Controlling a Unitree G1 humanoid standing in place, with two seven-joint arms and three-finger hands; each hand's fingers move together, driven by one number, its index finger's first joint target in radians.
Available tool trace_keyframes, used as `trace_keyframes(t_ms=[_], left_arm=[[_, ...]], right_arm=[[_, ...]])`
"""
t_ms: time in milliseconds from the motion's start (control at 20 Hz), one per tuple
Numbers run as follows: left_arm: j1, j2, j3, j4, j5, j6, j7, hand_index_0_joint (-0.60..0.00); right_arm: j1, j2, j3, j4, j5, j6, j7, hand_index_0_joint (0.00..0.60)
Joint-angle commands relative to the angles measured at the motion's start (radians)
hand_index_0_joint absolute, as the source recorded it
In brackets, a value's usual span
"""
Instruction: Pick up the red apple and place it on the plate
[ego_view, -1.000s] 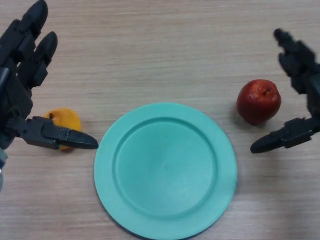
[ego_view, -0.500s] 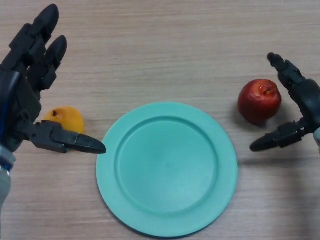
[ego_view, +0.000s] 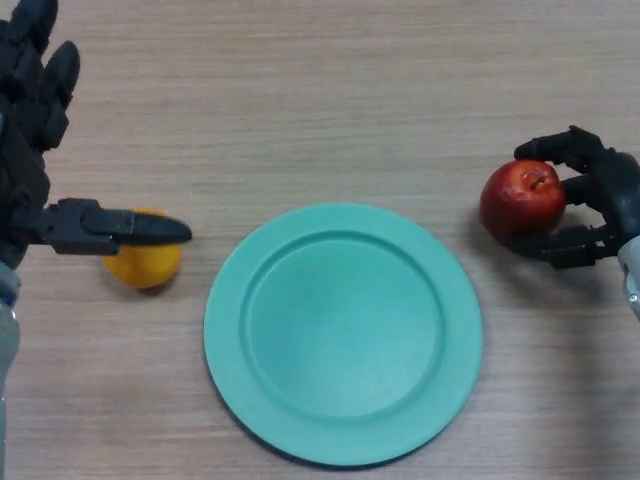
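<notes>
The red apple sits on the wooden table to the right of the round teal plate. My right hand is shut on the apple, its fingers curled over the top and its thumb under the near side. At the left edge my left hand stays open, with its thumb stretched out above an orange fruit.
The orange fruit lies just left of the plate, partly under my left thumb. Bare wooden tabletop stretches behind the plate.
My right hand has closed in from the right and curled round the apple. My left hand has drifted left and up, uncovering more of the orange fruit.
</notes>
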Motion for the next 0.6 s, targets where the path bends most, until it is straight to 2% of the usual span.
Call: trace_keyframes(t_ms=[50, 100, 150, 200, 250, 300, 350, 400, 500, 550, 600], left_arm=[[-0.056, 0.066, 0.075, -0.013, 0.025, -0.222, 0.086, -0.578], [-0.06, 0.073, 0.075, 0.0, 0.02, -0.236, 0.092, -0.6], [-0.07, 0.083, 0.076, 0.005, 0.011, -0.23, 0.096, -0.55], [-0.072, 0.084, 0.076, 0.005, 0.01, -0.229, 0.096, -0.45], [-0.075, 0.087, 0.075, 0.005, 0.01, -0.229, 0.098, -0.3], [-0.077, 0.089, 0.073, 0.005, 0.011, -0.229, 0.1, -0.2], [-0.083, 0.094, 0.068, 0.01, 0.016, -0.231, 0.095, -0.056], [-0.088, 0.096, 0.066, 0.014, 0.019, -0.235, 0.092, 0.0], [-0.092, 0.096, 0.071, 0.02, 0.015, -0.257, 0.089, 0.0], [-0.092, 0.097, 0.069, 0.018, 0.014, -0.256, 0.09, 0.0], [-0.09, 0.097, 0.068, 0.017, 0.014, -0.254, 0.089, 0.0]], right_arm=[[0.074, -0.004, -0.087, -0.484, 0.242, 0.144, 0.04, 0.6], [0.135, 0.018, -0.083, -0.66, 0.308, 0.251, 0.048, 0.6], [0.18, 0.033, -0.059, -0.766, 0.328, 0.3, 0.035, 0.6], [0.188, 0.037, -0.054, -0.783, 0.331, 0.308, 0.034, 0.6], [0.218, 0.051, -0.036, -0.834, 0.33, 0.334, 0.031, 0.6], [0.244, 0.066, -0.018, -0.877, 0.328, 0.357, 0.026, 0.6], [0.323, 0.115, 0.041, -0.985, 0.324, 0.427, 0.009, 0.6], [0.37, 0.141, 0.081, -1.043, 0.32, 0.467, 0.001, 0.6], [0.449, 0.153, 0.162, -1.114, 0.306, 0.558, 0.037, 0.6], [0.483, 0.155, 0.196, -1.146, 0.294, 0.626, 0.076, 0.551], [0.487, 0.156, 0.201, -1.153, 0.297, 0.64, 0.08, 0.451]])
